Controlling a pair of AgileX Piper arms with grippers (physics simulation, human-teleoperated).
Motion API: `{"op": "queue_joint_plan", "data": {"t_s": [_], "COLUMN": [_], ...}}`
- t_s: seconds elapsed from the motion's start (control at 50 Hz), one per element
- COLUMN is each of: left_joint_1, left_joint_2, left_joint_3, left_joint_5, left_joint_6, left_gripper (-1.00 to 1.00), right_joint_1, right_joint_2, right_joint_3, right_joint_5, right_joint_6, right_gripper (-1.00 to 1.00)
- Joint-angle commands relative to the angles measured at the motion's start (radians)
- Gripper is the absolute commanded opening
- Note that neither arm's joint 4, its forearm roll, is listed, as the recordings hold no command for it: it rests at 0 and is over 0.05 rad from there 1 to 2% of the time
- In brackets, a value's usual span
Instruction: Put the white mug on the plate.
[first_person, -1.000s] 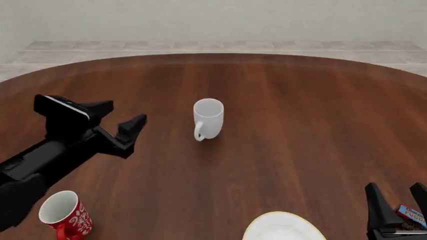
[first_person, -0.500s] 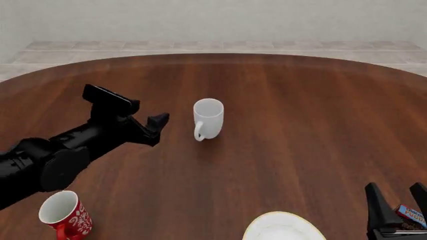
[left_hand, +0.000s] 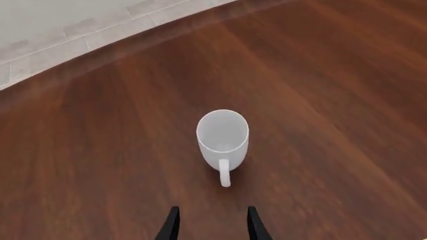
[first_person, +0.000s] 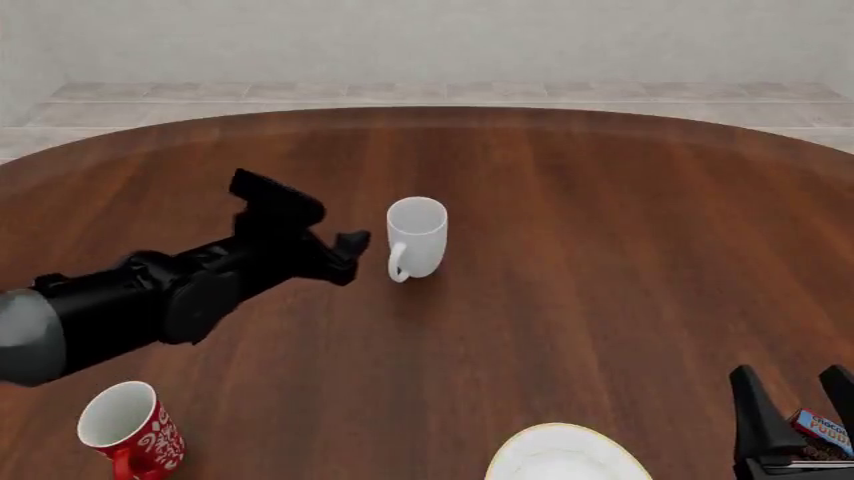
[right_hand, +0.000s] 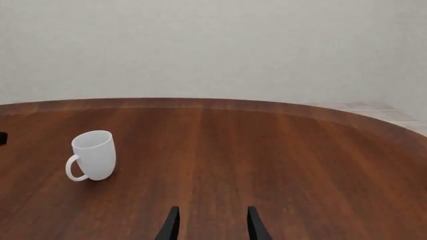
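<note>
White mug (first_person: 418, 236), front view: upright on the brown table (first_person: 601, 260), about mid-table, opening up, loop handle turned toward the near edge and a little left.
Left gripper (first_person: 350, 255), front view: black, reaching in from the left, tips just beside the mug's handle side, not touching it. Jaws face on to the mug here, so the gap can't be read from this angle.
Plate (first_person: 567, 455), front view: white, flat on the table at the near edge, right of centre, partly cut off by the frame. Well apart from the mug.
Red mug (first_person: 127, 428), front view: upright at the near left corner, white inside, white pattern on the outside.
Right gripper (first_person: 798, 412), front view: at the near right corner, two black fingers pointing up, spread, nothing between them. A small blue and red packet (first_person: 823, 430) lies just beside it.
Left wrist view: white mug (left_hand: 223, 139) dead ahead of the left gripper (left_hand: 213, 223), handle pointing back at the fingertips. Fingers apart, empty, short of the handle with bare table between.
Right wrist view: right gripper (right_hand: 213, 223) with fingers apart over bare table, holding nothing. White mug (right_hand: 93, 155) far off to one side, upright, handle in profile.
</note>
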Motion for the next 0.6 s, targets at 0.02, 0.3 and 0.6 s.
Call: {"op": "queue_joint_plan", "data": {"t_s": [0.02,0.3,0.6], "left_joint_1": [-0.002,0.002,-0.008], "left_joint_2": [0.089,0.176,0.272], "left_joint_3": [-0.054,-0.095,-0.141], "left_joint_5": [-0.005,-0.028,-0.056], "left_joint_6": [-0.009,-0.015,-0.006], "left_gripper": [1.00,1.00,1.00], "right_joint_1": [0.000,0.000,0.000], "right_joint_2": [0.000,0.000,0.000], "right_joint_3": [0.000,0.000,0.000], "right_joint_5": [-0.001,0.000,0.000], "right_joint_6": [0.000,0.000,0.000], "right_gripper": [1.00,1.00,1.00]}}
